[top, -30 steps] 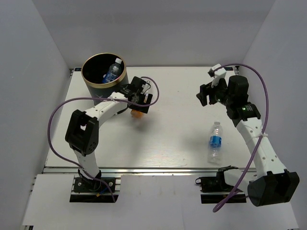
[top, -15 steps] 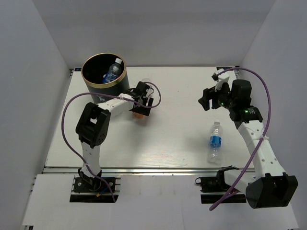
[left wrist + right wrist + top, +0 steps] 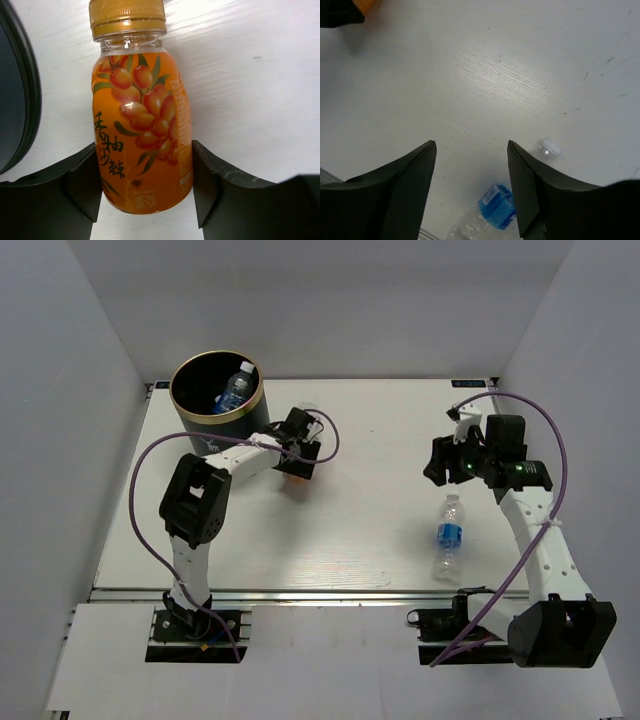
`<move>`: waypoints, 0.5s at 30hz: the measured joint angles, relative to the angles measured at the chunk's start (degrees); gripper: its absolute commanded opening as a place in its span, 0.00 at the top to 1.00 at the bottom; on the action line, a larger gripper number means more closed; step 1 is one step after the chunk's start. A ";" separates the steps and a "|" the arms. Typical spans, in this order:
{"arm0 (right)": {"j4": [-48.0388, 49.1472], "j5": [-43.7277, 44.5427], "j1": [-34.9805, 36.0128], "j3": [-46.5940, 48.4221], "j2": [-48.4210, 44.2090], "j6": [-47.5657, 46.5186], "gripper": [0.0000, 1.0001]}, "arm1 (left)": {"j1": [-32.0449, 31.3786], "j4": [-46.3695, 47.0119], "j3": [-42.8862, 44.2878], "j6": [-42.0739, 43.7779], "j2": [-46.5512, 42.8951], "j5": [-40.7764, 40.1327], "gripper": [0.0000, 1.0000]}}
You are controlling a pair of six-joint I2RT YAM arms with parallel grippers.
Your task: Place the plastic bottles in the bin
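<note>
The orange bottle (image 3: 142, 125), with a gold cap and a fruit label, lies on the white table just right of the bin (image 3: 226, 429). My left gripper (image 3: 144, 165) is shut on this orange bottle (image 3: 292, 479), with both fingers pressed against its sides. The bin is a dark green can with a gold rim, and a clear bottle with a blue label (image 3: 236, 387) sits inside it. Another clear, blue-labelled bottle (image 3: 449, 535) lies on the table at the right. My right gripper (image 3: 440, 461) hovers open just beyond it. In the right wrist view that bottle (image 3: 497, 205) shows below the open gripper (image 3: 472, 145).
The bin's dark wall (image 3: 15, 100) fills the left edge of the left wrist view, close to the orange bottle. Grey walls enclose the table (image 3: 370, 440) on the left, back and right. Purple cables loop off both arms.
My left gripper has shut on the orange bottle beside the bin. My right arm has swung nearer, toward the blue-labelled bottle, and its jaws have narrowed a little.
</note>
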 measured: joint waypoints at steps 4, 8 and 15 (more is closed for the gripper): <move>-2.36 -1.14 -0.59 -1.25 -1.84 -1.09 0.88 | -1.20 -1.55 4.55 0.87 -2.64 3.80 0.83; -4.85 -4.48 -1.03 -4.26 -5.53 -3.48 0.92 | -2.12 -2.21 13.94 0.87 -8.39 5.77 0.86; -12.48 -8.66 -1.36 -6.36 -10.40 -7.85 0.53 | 2.21 -2.34 30.97 -2.03 -14.84 -4.48 0.86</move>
